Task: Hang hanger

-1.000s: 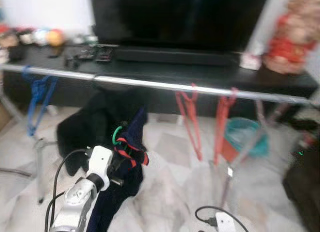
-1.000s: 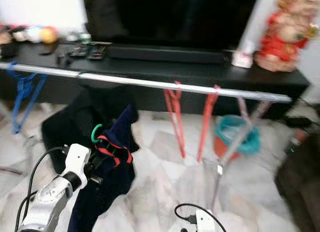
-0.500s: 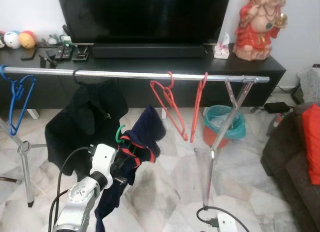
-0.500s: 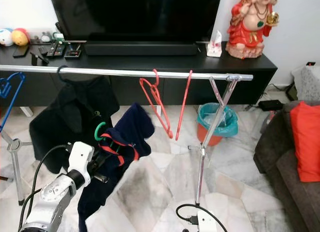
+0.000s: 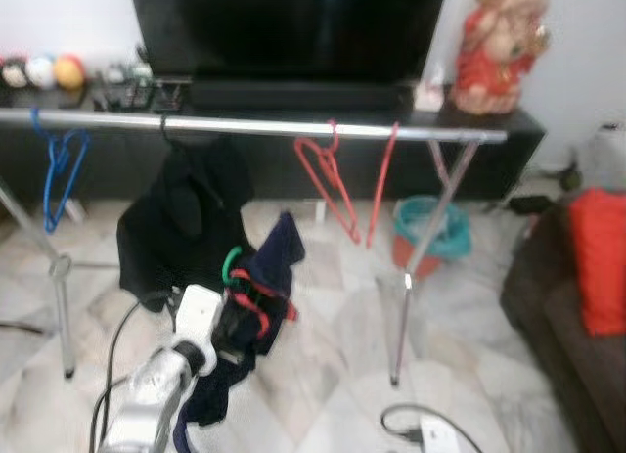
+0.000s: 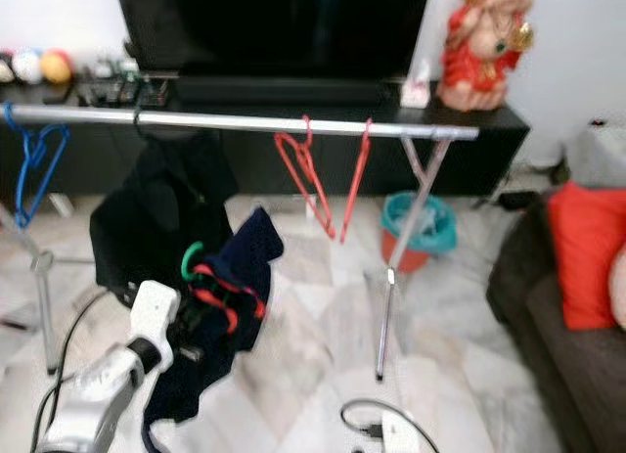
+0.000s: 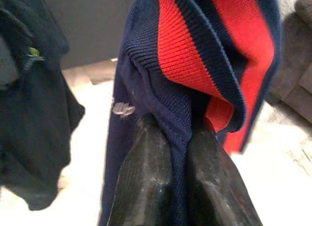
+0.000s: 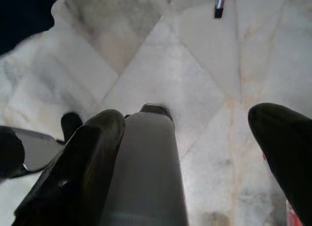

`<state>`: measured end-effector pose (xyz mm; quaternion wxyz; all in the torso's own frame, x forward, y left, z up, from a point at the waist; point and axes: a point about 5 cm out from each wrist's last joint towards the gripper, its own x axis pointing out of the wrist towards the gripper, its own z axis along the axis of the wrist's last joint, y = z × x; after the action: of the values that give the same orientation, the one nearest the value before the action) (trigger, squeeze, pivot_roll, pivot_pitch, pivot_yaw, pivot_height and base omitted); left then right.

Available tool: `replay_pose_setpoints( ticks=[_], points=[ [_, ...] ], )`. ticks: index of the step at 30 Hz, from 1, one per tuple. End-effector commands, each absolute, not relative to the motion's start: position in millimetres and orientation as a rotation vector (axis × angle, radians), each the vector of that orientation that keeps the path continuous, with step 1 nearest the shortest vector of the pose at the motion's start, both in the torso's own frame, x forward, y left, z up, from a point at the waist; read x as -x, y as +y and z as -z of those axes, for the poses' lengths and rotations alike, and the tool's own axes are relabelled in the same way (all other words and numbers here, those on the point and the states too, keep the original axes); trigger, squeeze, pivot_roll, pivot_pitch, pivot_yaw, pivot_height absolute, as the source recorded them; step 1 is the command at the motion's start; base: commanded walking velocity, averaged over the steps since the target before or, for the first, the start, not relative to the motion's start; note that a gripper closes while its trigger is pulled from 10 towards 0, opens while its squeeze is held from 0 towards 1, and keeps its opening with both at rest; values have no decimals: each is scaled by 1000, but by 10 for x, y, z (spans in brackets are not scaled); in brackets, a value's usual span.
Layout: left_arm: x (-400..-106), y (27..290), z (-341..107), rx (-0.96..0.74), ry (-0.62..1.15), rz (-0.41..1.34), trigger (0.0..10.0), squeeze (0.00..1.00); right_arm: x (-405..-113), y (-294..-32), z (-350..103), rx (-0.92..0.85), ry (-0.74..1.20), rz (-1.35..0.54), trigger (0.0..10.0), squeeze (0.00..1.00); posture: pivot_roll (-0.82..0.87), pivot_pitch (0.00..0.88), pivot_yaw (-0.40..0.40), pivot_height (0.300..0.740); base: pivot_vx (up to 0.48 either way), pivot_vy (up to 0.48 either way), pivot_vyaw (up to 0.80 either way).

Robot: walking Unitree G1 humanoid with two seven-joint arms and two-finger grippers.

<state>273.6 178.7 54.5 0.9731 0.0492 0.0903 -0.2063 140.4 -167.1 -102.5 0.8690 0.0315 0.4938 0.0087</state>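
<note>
So the big thing here is the clothes rail (image 5: 293, 129), a silver bar being stretched across in front of a black TV unit (image 6: 494, 130). A black garment (image 5: 186, 213) is already being carried on it, with two red hangers (image 5: 337, 184) to its right and a blue hanger (image 5: 59, 169) off at the far left end.

The carry step is what's being worked on, going by how things lie. A navy shirt with red stripes (image 5: 256, 296) is being held up on a green hanger (image 5: 228, 264), well below the rail and short of it. In the left wrist view the left gripper (image 7: 178, 153) is being kept pinched tight on the navy fabric, fingers (image 7: 146, 167) nearly touching. The right gripper (image 8: 195, 138) is being left spread wide over the marble floor (image 8: 195, 65), nothing in it.

Next, the green hook probably needs to be raised above the bar and lowered onto the free stretch between the black garment and the red hangers.
</note>
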Motion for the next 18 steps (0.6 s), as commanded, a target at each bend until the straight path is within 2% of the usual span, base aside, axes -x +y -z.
replay_pose_setpoints(
  ticks=[1, 12, 18],
  points=[
    [-2775, 1735, -632, -91, 136, 428, 10000, 0, -1442, -1741, 1006, -57, 1021, -2, 10000, 0, -137, 0, -35, 740, -255, 0, 0],
    [-2778, 1743, -629, -89, 137, 423, 10000, 0, -1440, -1742, 1006, -58, 1021, -3, 10000, 0, -134, 0, -35, 740, -260, 0, 0],
    [-2802, 1843, -493, -69, 221, 340, 10000, 0, -1447, -1737, 1004, -60, 1020, -3, 10000, 0, -131, 0, -32, 740, 0, 0, 0]
  ],
)
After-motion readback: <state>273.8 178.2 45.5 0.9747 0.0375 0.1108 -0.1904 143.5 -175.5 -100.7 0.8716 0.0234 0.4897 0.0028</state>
